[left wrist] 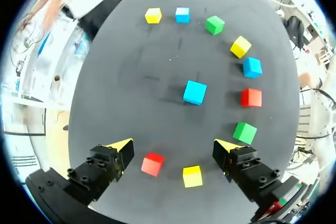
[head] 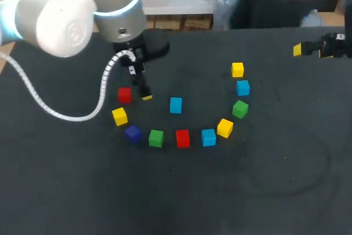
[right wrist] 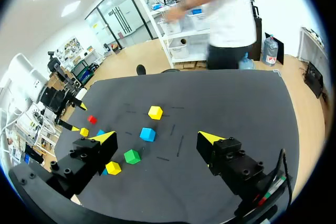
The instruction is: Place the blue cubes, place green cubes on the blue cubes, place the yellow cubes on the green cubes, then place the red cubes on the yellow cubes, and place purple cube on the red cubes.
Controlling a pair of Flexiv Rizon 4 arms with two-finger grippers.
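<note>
Left claw (left wrist: 173, 144) hangs open and empty, at ten o'clock from the middle blue cube (left wrist: 195, 92); right claw (right wrist: 157, 137) open, empty.

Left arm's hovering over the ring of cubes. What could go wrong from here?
1. A red cube and a yellow cube lie close together under the open left gripper. Descending may bump both, and the blue cube ahead should go first.
2. The white cable hangs by the left arm and might snag.
</note>
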